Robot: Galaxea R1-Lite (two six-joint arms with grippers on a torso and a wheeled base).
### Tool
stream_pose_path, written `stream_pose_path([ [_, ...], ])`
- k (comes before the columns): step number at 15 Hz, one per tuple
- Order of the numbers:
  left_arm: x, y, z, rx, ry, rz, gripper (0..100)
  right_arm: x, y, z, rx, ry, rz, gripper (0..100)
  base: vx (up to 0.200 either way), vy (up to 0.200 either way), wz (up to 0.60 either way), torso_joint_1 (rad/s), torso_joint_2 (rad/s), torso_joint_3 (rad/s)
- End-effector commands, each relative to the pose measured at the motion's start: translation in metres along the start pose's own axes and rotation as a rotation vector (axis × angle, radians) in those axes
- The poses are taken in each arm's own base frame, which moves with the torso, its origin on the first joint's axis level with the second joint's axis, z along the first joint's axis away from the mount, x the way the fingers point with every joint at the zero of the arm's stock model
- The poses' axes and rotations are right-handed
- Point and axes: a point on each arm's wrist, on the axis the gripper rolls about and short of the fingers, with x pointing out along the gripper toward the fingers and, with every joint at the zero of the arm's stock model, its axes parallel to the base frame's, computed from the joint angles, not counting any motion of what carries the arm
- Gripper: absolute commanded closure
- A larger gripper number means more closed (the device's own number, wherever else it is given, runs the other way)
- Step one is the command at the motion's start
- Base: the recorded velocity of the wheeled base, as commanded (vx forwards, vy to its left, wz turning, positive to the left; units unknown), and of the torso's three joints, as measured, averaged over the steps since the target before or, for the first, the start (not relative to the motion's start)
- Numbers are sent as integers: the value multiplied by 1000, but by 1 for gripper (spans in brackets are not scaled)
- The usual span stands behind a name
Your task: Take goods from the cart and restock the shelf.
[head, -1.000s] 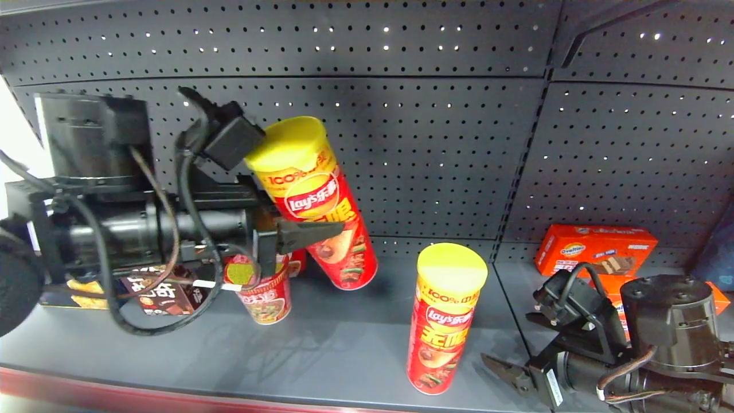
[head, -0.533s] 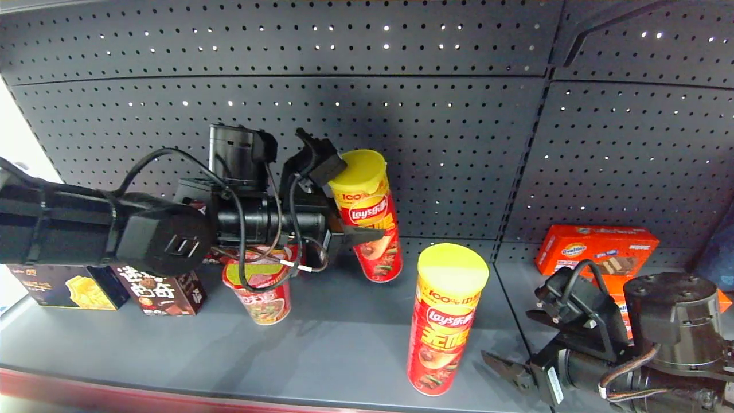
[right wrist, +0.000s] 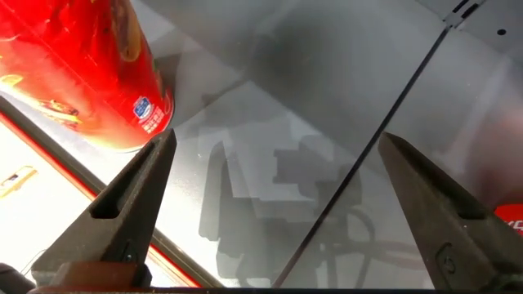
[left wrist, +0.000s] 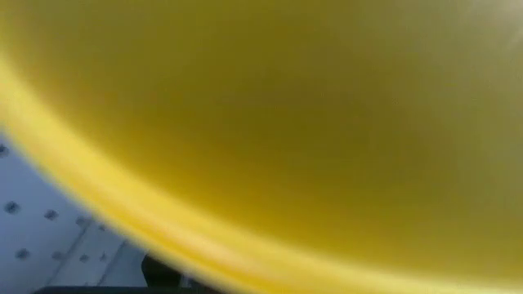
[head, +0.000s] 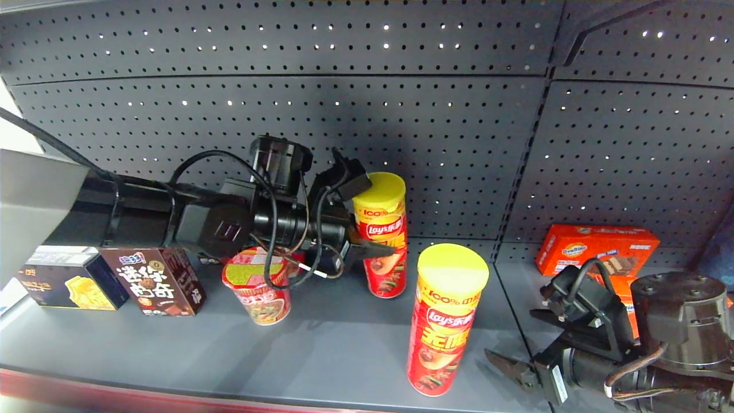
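Head view: left gripper [head: 383,248], pinching the chip can [head: 381,215], has swung it upright at the shelf [head: 344,344] back, nearly placed; right gripper [right wrist: 274,196] hangs spread.

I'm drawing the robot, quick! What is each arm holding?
Left end effector: closed on the rear chip can.
Right end effector: open, empty.

Dark grey perforated back panels [head: 436,143] rise behind a grey shelf [head: 344,344] edged in red.

Rear chip can [head: 385,229] behind-left of front chip can [head: 444,321]; noodle cup [head: 258,292] left.
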Motion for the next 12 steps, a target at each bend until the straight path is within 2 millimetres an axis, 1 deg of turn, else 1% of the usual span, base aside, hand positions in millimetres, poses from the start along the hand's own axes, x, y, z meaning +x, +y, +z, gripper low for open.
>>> stream_pose_path([
  [1, 6, 7, 2, 11, 2, 1, 100, 0, 0, 0, 1, 0, -2, 0, 0, 0, 0, 0, 0, 0],
  [5, 13, 10, -2, 19, 16, -8, 100, 0, -1, -1, 1, 3, -3, 0, 0, 0, 0, 0, 0, 0],
  [12, 17, 12, -8, 9, 28, -11, 100, 1, -1, -2, 4, 7, 9, 0, 0, 0, 0, 0, 0, 0],
])
